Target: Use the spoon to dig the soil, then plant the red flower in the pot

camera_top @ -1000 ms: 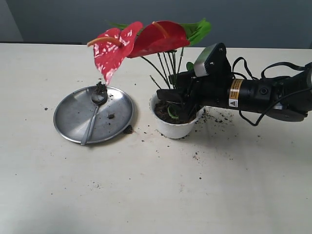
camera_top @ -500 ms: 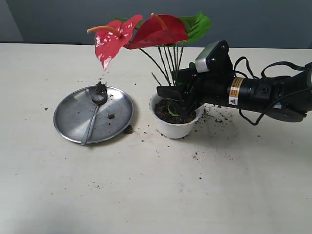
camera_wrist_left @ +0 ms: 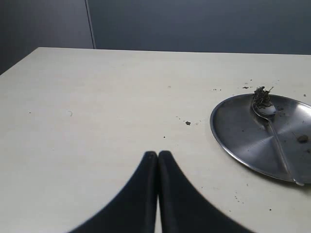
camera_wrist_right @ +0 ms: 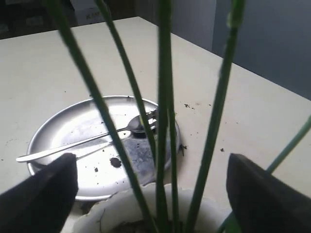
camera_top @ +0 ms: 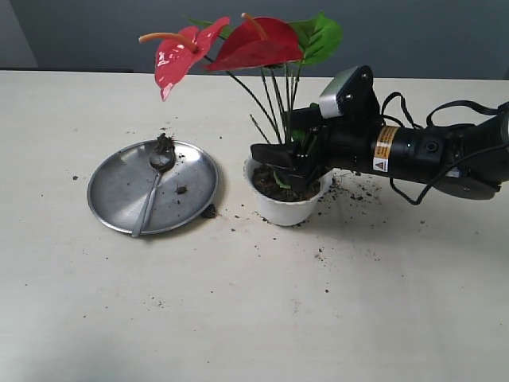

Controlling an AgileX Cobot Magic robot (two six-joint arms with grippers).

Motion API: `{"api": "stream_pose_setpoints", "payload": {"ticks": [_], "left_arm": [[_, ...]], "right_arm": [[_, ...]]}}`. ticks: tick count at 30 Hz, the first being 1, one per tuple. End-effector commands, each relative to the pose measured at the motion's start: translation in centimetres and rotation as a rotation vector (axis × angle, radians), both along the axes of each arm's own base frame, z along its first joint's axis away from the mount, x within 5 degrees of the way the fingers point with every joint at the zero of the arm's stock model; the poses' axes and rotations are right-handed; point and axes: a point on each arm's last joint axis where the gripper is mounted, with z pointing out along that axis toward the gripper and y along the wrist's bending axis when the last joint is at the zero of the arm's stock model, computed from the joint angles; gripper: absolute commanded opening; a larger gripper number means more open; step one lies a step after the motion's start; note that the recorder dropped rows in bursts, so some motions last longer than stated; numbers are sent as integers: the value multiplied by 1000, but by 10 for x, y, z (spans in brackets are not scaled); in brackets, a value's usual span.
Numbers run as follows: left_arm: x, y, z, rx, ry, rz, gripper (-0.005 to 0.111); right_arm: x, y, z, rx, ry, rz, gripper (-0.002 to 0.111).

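A cream-coloured table [camera_top: 238, 318] fills most of the exterior view, with one dark blue-grey wall [camera_top: 413, 40] across the top. One black robot arm [camera_top: 429, 151] reaches in from the right edge. Its right gripper [camera_top: 280, 163] stands just right of centre, jaws spread wide on either side of the stems, clamping nothing.

The one red flower [camera_top: 254, 44], an artificial sprig with two glossy red blooms and green leaves at upper centre, stands with its thin green stems in the pot. One round steel plate [camera_top: 119, 199] lies centre left. Just right of it sits one small white round pot [camera_top: 282, 211] with dark brown soil [camera_top: 270, 187] inside.

One slim silver spoon [camera_top: 151, 199] lies on the plate, a lump of earth on its bowl. Loose crumbs dot the table around the pot.

In the left wrist view, the left gripper [camera_wrist_left: 158, 156] has its two black fingers pressed together, empty, above bare table.
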Motion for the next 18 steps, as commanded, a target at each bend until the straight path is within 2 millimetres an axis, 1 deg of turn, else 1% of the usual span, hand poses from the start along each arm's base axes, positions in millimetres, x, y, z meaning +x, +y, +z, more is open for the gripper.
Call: {"api": "stream_pose_setpoints", "payload": {"ticks": [1,6,9,13,18], "left_arm": [[0,0,-1,2,-9,-3,0],[0,0,-1,2,-9,-3,0],[0,0,-1,2,-9,-3,0],[0,0,-1,2,-9,-3,0],[0,0,-1,2,-9,-3,0]], "right_arm": [[1,-4,-6,-46,10,-19,82],[-2,-1,-1,13,-2,11,82],[-3,-1,-1,42,68,9,81],[-6,0,-3,12,60,52,81],[-7,0,-1,13,55,57,81]]}}
